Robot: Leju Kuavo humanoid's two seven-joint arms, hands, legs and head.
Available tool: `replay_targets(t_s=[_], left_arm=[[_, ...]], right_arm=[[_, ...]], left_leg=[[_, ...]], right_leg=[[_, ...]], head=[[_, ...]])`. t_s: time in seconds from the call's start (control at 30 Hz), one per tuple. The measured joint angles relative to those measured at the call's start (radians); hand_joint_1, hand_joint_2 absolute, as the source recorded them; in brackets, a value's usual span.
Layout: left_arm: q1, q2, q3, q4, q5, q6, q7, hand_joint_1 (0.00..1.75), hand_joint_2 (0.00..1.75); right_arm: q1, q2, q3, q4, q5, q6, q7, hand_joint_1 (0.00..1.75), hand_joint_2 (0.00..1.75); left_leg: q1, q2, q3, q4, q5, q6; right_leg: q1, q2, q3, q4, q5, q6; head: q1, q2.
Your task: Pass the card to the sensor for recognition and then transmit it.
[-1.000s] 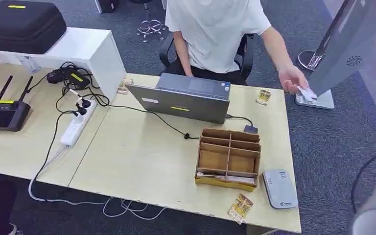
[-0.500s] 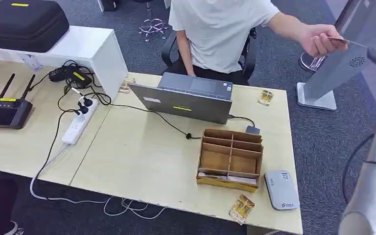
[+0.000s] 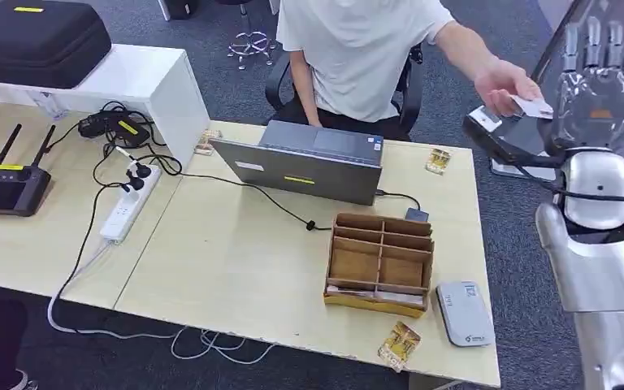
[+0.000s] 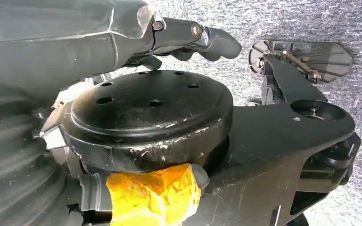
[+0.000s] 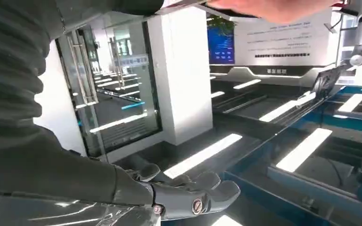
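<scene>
My right hand (image 3: 597,77) is raised at the right of the head view, its back facing me, fingers spread upward and the dark wrist camera sticking out to the left. A person's hand (image 3: 500,85) holds a small white card (image 3: 532,106) just beside my hand, above the wrist camera; I cannot tell whether they touch. In the right wrist view my fingers (image 5: 193,193) lie straight with nothing in them, and the person's hand (image 5: 273,7) shows with the card's edge (image 5: 188,5). A grey card sensor (image 3: 465,313) lies at the table's near right corner. My left hand (image 4: 193,40) hangs over the carpet, holding nothing.
A wooden compartment box (image 3: 380,264) stands left of the sensor, with a laptop (image 3: 309,166) behind it and the seated person beyond. A grey kiosk's base (image 3: 520,169) stands on the floor right of the table (image 3: 236,252). Cables, a power strip (image 3: 126,213) and a controller (image 3: 4,191) lie at left.
My right arm has risen into the head view with its hand spread. The person's hand has brought the card from the kiosk's base, up past its panel, over to my hand.
</scene>
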Motion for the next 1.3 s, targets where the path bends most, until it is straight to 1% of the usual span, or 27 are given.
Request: replay_targets(t_s=[0.13, 0.33, 1.13, 1.17, 1.2, 1.23, 1.27, 1.3], left_arm=[[0.000, 0.000, -0.003, 0.000, -0.005, 0.000, 0.000, 0.00, 1.75], [-0.001, 0.000, -0.016, 0.000, -0.009, 0.000, 0.000, 0.00, 1.75], [-0.003, 0.001, -0.030, 0.000, -0.013, 0.000, 0.000, 0.00, 1.75], [-0.003, 0.001, -0.030, 0.000, -0.013, 0.000, 0.000, 0.00, 1.75], [-0.003, 0.001, -0.030, 0.000, -0.013, 0.000, 0.000, 0.00, 0.00], [-0.003, 0.001, -0.031, 0.000, -0.013, 0.000, 0.000, 0.00, 0.00], [-0.002, 0.001, -0.032, 0.000, -0.014, 0.000, 0.000, 0.00, 1.75], [-0.002, 0.001, -0.032, 0.000, -0.014, -0.005, -0.014, 0.00, 1.75]], right_arm=[[0.018, -0.002, 0.025, 0.002, 0.000, -0.007, 0.003, 0.00, 1.75], [0.046, -0.007, 0.034, 0.000, 0.000, -0.004, 0.012, 0.00, 1.75], [0.080, -0.012, 0.035, 0.000, 0.000, 0.005, 0.013, 0.00, 1.75], [0.080, -0.012, 0.035, 0.000, 0.000, 0.005, 0.013, 1.75, 1.75], [0.081, -0.012, 0.035, 0.000, 0.000, 0.005, 0.013, 1.75, 1.75], [0.081, -0.012, 0.035, 0.000, 0.000, 0.007, 0.013, 1.75, 1.75], [0.081, -0.012, 0.035, 0.000, -0.001, 0.015, 0.009, 1.75, 1.75], [0.081, -0.012, 0.035, 0.002, -0.004, 0.026, -0.005, 1.75, 1.75]], left_leg=[[0.000, 0.000, 0.000, 0.000, 0.000, 0.000], [0.000, 0.000, 0.000, 0.000, 0.000, 0.000], [0.000, 0.000, 0.000, 0.000, 0.000, 0.000], [0.000, 0.000, 0.000, 0.000, 0.000, 0.000], [0.000, 0.000, 0.000, 0.000, 0.000, 0.000], [0.000, 0.000, 0.000, 0.000, 0.000, 0.000], [0.000, 0.000, 0.000, 0.000, 0.000, 0.000], [0.000, 0.000, 0.000, 0.000, 0.000, 0.000]], right_leg=[[0.000, 0.000, 0.000, 0.000, 0.000, 0.000], [0.000, 0.000, 0.000, 0.000, 0.000, 0.000], [0.000, 0.000, 0.000, 0.000, 0.000, 0.000], [0.000, 0.000, 0.000, 0.000, 0.000, 0.000], [0.000, 0.000, 0.000, 0.000, 0.000, 0.000], [0.000, 0.000, 0.000, 0.000, 0.000, 0.000], [0.000, 0.000, 0.000, 0.000, 0.000, 0.000], [0.000, 0.000, 0.000, 0.000, 0.000, 0.000]], head=[[0.000, 0.000], [0.000, 0.000], [0.000, 0.000], [0.000, 0.000], [0.000, 0.000], [0.000, 0.000], [0.000, 0.000], [0.000, 0.000]])
